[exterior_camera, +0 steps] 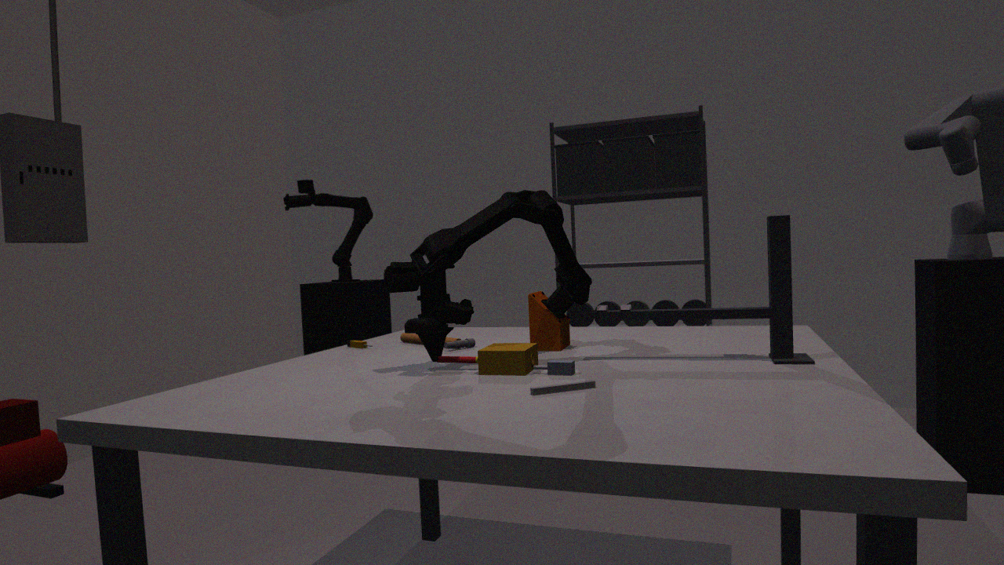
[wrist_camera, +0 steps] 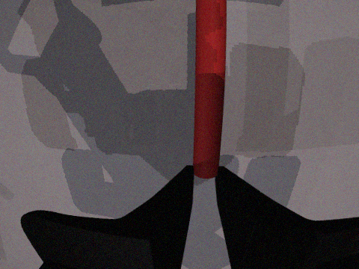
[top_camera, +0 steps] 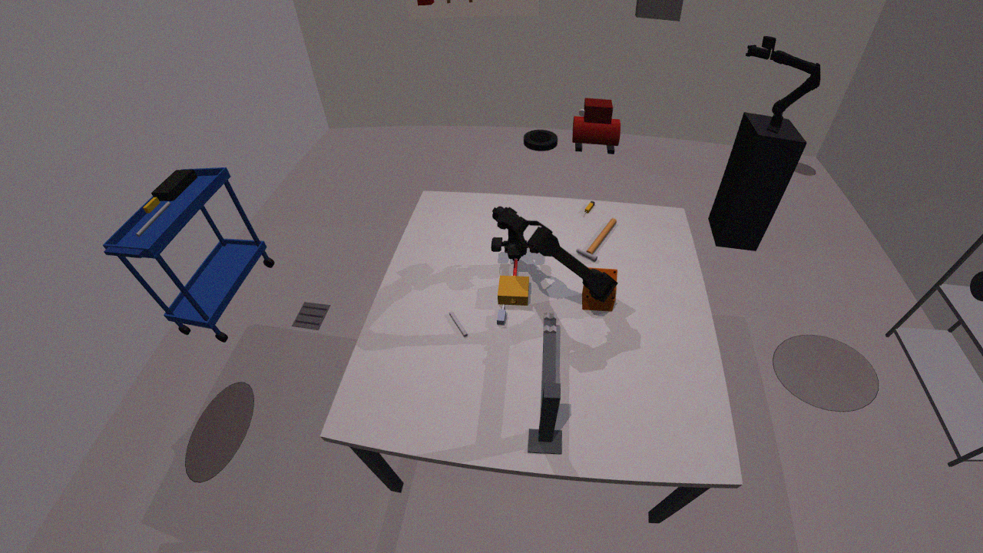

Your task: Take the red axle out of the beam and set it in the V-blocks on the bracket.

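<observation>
My gripper [top_camera: 514, 257] [exterior_camera: 436, 359] [wrist_camera: 205, 172] is shut on the near end of the red axle [top_camera: 515, 268] [exterior_camera: 457, 359] [wrist_camera: 210, 90], low over the table. The axle lies level and reaches from the fingertips to the yellow beam [top_camera: 513, 289] [exterior_camera: 505, 359]. Whether its far end is still inside the beam cannot be told. The beam rests flat on the table and is out of the wrist view. The dark bracket [top_camera: 550, 371] [exterior_camera: 780, 288] has a post and a raised horizontal arm. Small pale V-blocks [top_camera: 550, 328] sit at the arm's free end, with nothing in them.
A small grey block [top_camera: 501, 317] [exterior_camera: 561, 367] on a thin rod is beside the beam. A grey bar [top_camera: 458, 324] [exterior_camera: 562, 387] lies nearby. The orange mount [top_camera: 590, 296] [exterior_camera: 547, 329] is at my arm's base. A hammer [top_camera: 603, 234] and a yellow knife [top_camera: 589, 206] lie farther back.
</observation>
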Robot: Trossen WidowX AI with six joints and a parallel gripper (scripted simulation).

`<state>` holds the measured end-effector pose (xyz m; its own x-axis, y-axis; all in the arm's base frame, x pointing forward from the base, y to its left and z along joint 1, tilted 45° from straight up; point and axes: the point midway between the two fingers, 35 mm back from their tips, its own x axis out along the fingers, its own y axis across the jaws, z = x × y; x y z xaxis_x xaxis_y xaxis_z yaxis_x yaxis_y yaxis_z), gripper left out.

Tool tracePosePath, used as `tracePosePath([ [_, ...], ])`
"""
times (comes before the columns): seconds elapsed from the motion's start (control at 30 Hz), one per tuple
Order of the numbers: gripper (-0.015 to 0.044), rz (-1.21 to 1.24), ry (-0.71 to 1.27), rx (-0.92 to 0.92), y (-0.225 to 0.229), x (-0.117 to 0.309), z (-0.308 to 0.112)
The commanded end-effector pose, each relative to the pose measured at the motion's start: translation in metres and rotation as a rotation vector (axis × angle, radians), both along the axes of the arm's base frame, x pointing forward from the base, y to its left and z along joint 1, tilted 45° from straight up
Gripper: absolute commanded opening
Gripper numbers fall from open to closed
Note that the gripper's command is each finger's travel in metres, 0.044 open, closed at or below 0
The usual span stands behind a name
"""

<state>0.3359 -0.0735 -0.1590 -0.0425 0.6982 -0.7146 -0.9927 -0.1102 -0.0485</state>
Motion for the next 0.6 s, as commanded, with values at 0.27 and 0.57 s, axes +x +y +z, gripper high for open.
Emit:
tracePosePath([
  [0.27,0.0000,-0.001,0.005,0.003,0.0081,0.0001,-0.0085],
  [0.57,0.0236,0.003,0.003,0.000,0.0068,0.0002,-0.0072],
])
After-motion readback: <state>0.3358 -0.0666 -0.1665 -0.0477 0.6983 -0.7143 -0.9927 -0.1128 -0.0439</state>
